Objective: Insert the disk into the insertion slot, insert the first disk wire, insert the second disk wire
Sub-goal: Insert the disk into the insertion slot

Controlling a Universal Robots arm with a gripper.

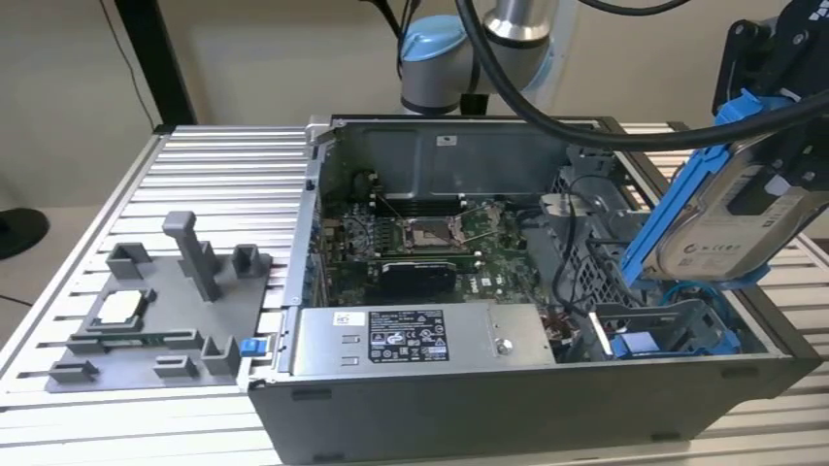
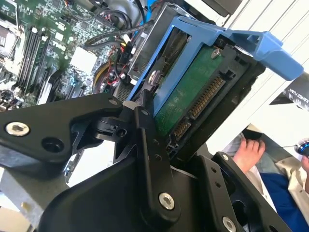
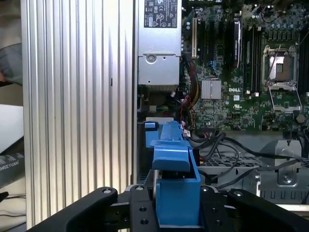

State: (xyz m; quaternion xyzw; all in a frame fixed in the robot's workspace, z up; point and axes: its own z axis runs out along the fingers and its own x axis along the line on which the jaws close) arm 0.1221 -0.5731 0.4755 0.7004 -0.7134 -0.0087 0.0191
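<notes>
Now, in the exterior view, the tray [image 1: 143,320] lies on the left and the open case [image 1: 518,408] in the middle. At the case's right end the gripper [image 1: 778,189] is clamped on the disk [image 1: 719,233], held tilted just above the slot [image 1: 642,316].

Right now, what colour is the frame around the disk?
Bright blue; the frame shows best in the exterior view.

Exterior view overlooks the case [image 1: 518,408]; wrist views share motherboard [image 3: 227,111].
</notes>
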